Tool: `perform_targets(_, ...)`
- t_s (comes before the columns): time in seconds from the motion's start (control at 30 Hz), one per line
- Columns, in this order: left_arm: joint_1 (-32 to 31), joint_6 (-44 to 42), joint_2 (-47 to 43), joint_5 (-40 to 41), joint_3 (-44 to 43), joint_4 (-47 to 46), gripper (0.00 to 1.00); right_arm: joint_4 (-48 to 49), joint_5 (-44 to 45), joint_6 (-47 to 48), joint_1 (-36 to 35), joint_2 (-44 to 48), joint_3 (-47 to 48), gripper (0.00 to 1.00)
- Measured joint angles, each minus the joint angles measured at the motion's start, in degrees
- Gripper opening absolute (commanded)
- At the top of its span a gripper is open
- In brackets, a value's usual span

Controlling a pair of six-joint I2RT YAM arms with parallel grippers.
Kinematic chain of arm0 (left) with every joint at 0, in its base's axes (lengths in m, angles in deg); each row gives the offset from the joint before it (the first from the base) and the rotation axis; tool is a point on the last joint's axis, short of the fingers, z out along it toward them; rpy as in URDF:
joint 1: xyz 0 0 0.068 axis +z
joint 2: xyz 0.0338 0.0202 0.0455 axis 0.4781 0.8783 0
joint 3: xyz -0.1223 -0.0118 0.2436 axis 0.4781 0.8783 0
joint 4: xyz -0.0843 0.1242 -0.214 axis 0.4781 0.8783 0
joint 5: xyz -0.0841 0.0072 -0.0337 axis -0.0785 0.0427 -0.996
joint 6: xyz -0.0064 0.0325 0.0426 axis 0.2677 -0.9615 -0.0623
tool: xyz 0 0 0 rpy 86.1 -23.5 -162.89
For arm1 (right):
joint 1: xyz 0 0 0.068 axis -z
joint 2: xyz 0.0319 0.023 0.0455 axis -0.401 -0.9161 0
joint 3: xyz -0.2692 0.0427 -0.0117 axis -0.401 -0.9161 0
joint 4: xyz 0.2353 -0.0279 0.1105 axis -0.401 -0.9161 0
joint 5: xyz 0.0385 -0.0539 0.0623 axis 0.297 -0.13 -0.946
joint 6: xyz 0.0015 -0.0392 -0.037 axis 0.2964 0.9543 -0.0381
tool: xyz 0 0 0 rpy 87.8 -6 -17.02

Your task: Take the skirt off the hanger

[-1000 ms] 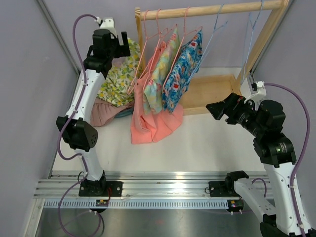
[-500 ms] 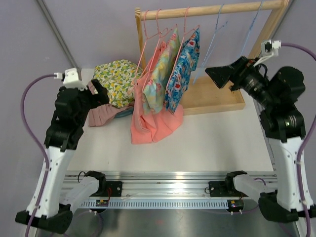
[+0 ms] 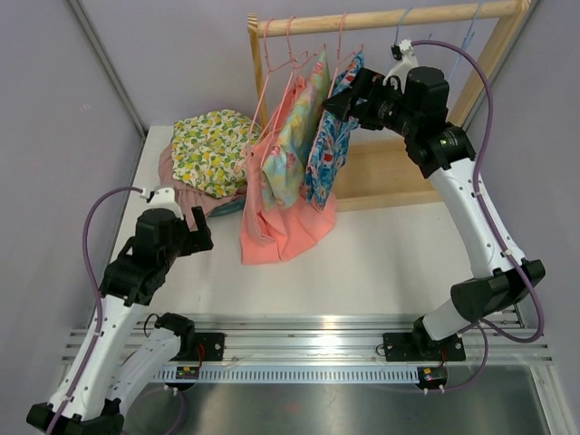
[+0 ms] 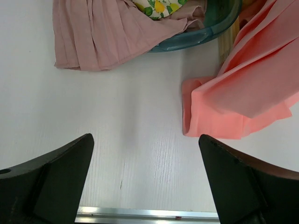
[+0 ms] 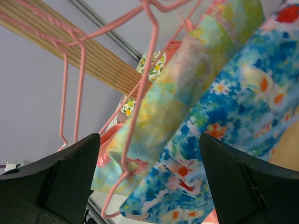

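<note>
1. Since the earlier frame the right gripper (image 3: 335,101) had swung in from the right end of the rack to the hanging clothes, and the left gripper (image 3: 201,237) had drawn back from the cloth pile to sit low over the table (image 4: 117,140).
2. A teal basin (image 4: 205,32) lay ahead of the left gripper. It held a lemon-print cloth (image 3: 210,149) and a mauve pleated cloth (image 4: 103,32) that spilled over its rim onto the table.
3. The left gripper's jaws were spread wide and held nothing. A salmon garment (image 4: 243,93) trailed on the table ahead and to its right.
4. The right gripper's jaws were also spread wide with nothing clamped. The blue floral skirt (image 5: 233,121) hung on the wooden rail (image 3: 390,16) just ahead of its right finger. A pastel skirt (image 5: 187,79) and a pink hanger (image 5: 147,5) showed between the jaws.
5. The basin was mostly buried under cloth and cut off at the frame edge. From above, the right gripper hid the blue skirt's hanger clips. Whether a finger touched the skirt could not be told.
</note>
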Motion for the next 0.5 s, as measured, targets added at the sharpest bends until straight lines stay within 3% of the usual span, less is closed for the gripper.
perform_targets(0.5, -0.20, 0.11, -2.54, -0.09, 0.00, -0.28, 0.99, 0.70, 4.39, 0.44, -4.59, -8.07, 12.83, 0.93)
